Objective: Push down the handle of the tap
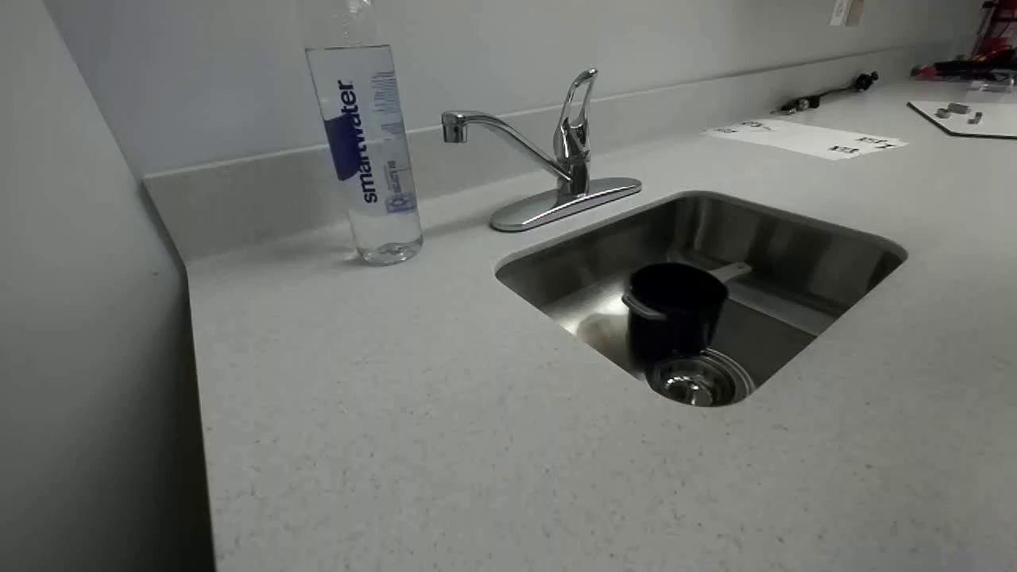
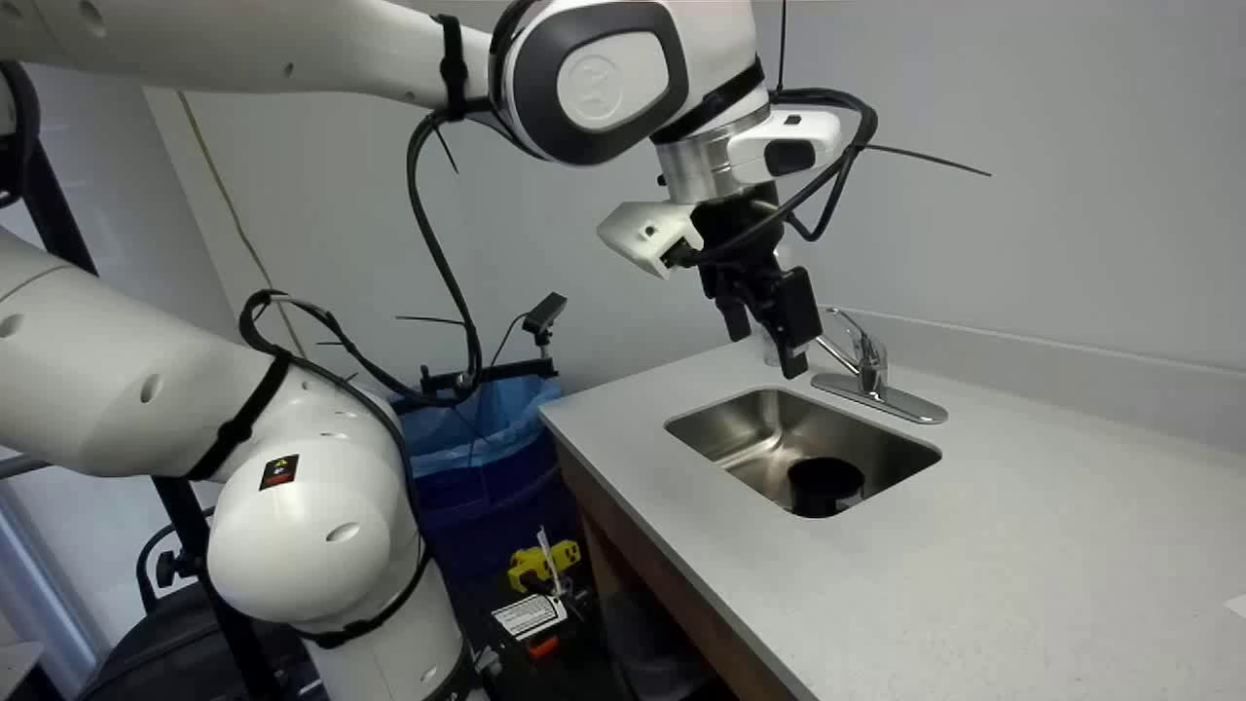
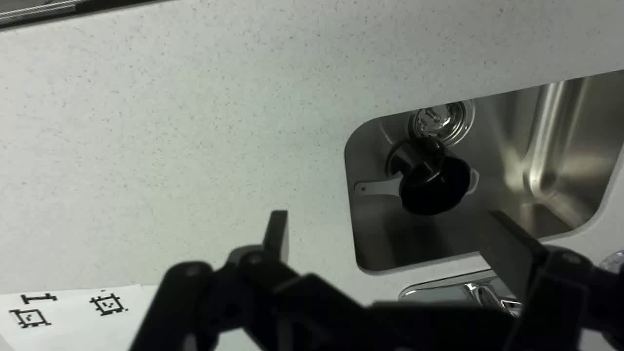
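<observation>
One pale, speckled counter meets a plain wall, its steel sink holding a dark pot; between sink and wall stands the tap, its handle pointing upward. The white robot arm arches across, end effector tilted down above the counter, jaws spread apart.

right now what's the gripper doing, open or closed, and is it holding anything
Gripper: open, jaws spread well apart in the wrist view, holding nothing.
</observation>
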You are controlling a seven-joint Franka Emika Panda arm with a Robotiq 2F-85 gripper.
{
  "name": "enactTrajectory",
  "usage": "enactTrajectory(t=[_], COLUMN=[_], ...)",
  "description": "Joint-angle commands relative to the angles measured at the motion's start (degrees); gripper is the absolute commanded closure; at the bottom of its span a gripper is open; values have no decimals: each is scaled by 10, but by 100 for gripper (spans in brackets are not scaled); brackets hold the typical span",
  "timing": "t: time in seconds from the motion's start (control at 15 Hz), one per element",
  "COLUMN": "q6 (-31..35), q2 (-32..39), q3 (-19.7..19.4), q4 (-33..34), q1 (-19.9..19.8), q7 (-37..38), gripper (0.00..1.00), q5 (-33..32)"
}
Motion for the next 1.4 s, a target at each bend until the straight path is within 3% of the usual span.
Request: enactTrajectory(t=[0.0,1.33], q6=[-2,9], q2=[1,11], q3=[3,4], q4=[2,0], q1=[-3,4], q7=[-2,-9], gripper=[0,0], q5=[3,5])
